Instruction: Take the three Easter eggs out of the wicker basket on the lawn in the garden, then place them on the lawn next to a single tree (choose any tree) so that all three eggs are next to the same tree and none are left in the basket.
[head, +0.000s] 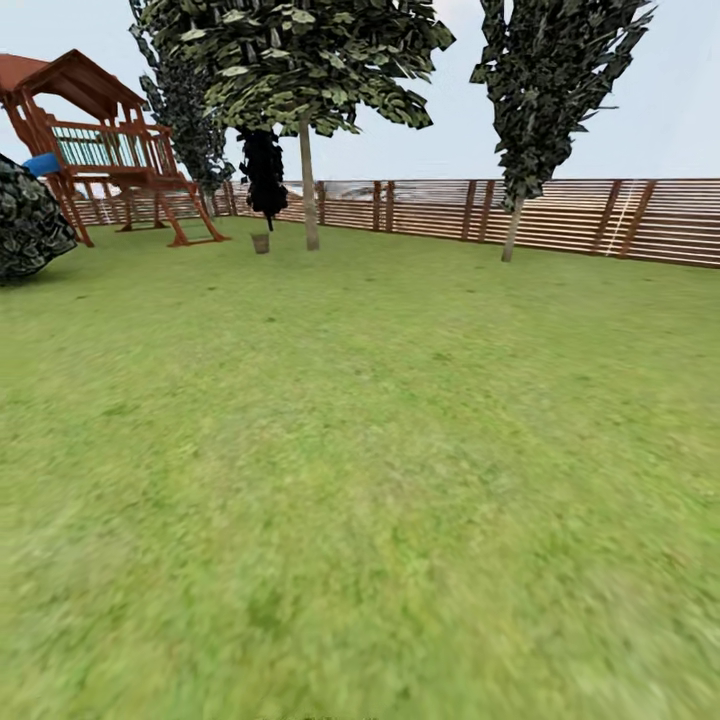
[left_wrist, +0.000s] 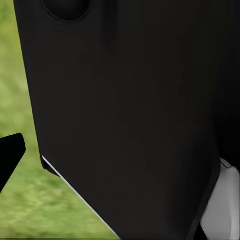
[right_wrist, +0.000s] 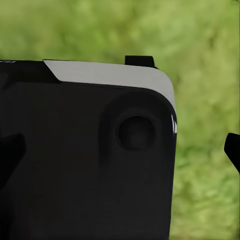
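Note:
Far across the lawn, the small brown wicker basket stands on the grass just left of a tree with a pale trunk. From this distance the Easter eggs are hidden inside it. In the right wrist view my right gripper is open, its dark fingertips wide apart over a black part of my own body and grass. In the left wrist view one fingertip of my left gripper sits at the picture's edge, in the open position, against the green grass.
A slatted wooden fence closes the garden's far side. A second tall tree stands at the right and a black-foliaged tree behind the basket. A wooden playset and a dark bush are at the left.

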